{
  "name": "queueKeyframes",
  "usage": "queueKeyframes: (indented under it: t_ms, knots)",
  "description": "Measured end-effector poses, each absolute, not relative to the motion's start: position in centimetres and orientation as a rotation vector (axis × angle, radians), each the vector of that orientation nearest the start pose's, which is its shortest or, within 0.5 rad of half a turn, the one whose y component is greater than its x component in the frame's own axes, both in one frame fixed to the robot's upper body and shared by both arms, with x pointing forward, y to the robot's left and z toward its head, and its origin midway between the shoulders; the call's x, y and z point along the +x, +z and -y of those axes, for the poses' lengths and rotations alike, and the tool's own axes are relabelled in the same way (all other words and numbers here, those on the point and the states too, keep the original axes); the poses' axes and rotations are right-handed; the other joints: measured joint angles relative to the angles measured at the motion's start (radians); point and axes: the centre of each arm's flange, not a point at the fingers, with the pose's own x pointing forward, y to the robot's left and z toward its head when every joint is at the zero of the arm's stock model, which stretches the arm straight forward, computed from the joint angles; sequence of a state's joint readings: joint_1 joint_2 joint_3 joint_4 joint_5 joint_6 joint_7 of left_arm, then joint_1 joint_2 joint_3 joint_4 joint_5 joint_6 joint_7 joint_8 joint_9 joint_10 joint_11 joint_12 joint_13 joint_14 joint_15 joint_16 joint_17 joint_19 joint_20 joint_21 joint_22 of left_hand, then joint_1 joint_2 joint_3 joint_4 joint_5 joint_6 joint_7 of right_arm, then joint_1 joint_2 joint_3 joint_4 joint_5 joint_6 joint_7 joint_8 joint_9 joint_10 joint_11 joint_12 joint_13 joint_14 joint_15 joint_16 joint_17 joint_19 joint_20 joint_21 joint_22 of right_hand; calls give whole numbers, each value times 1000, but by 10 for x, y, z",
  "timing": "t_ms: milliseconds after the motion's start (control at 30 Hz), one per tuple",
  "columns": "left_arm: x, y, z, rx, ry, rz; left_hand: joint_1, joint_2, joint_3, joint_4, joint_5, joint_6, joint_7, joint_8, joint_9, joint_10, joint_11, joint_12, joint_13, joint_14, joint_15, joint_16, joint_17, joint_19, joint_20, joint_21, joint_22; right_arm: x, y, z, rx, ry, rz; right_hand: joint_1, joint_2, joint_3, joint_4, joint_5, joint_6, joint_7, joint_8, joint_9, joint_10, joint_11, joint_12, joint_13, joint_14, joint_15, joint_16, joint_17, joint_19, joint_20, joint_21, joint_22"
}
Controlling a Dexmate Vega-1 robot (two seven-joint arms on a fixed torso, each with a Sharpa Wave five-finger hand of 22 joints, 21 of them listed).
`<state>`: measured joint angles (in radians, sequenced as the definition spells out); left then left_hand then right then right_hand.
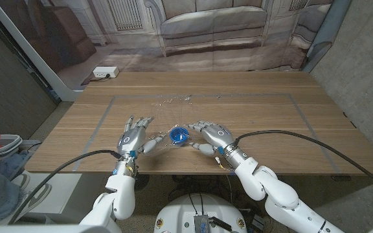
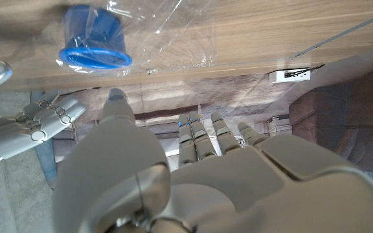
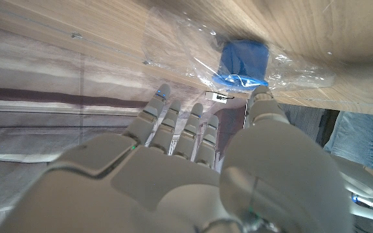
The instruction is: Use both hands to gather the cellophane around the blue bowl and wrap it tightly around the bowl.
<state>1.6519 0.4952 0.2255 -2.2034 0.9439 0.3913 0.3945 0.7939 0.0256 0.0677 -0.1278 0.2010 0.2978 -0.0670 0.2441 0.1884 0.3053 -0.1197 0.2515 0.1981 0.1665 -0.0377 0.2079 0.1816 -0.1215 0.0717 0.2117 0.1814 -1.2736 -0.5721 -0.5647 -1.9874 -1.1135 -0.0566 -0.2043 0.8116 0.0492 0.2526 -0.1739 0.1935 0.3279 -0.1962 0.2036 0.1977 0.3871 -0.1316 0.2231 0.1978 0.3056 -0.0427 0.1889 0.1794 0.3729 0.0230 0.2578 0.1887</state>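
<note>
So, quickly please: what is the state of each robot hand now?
Left robot hand: open, holding nothing, beside the blue bowl.
Right robot hand: open, holding nothing, on the bowl's other side.

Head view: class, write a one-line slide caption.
Open left hand and right hand flank blue bowl on cellophane.

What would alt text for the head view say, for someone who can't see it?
Two robot hands flank a small blue bowl on a sheet of clear cellophane on a wooden table, the left hand and right hand open on either side. A sofa backdrop hangs behind the table.
</note>
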Motion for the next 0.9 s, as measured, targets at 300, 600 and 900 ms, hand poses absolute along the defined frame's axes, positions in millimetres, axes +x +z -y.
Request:
queueKeyframes:
  t_ms: [300, 600, 900]
  knots:
    - [433, -139, -238, 1243, 438, 554, 25, -12, 0, -5, 8, 32, -21, 8, 0, 30, -16, 0, 0, 14, -3, 0, 0, 7, 7, 0, 0, 488, -143, 89, -1483, 41, 925, 16, -3, 4, 4, 8, 41, -22, 15, 5, 33, -33, 15, 0, 44, 0, 11, 5, 38, -23, 13, 0]
    - [441, -144, -233, 1248, 395, 567, 45, 0, 5, -9, 8, 54, -33, 11, 0, 44, -19, 0, 0, 27, -1, 0, 0, 18, 18, 0, 0, 494, -152, 87, -1472, 31, 928, 21, -5, 0, 9, 8, 53, -23, 15, 5, 44, -37, 21, 0, 63, 2, 19, 5, 56, -27, 17, 5]
    - [448, -147, -233, 1236, 361, 573, 55, 0, 9, -13, 8, 64, -34, 11, 0, 44, -19, 0, 0, 27, -2, 0, 0, 18, 18, 0, 0, 499, -157, 85, -1463, 25, 937, 25, -9, 1, 18, 12, 53, -23, 15, 5, 44, -37, 21, 0, 88, -2, 19, 9, 88, -30, 30, 5]
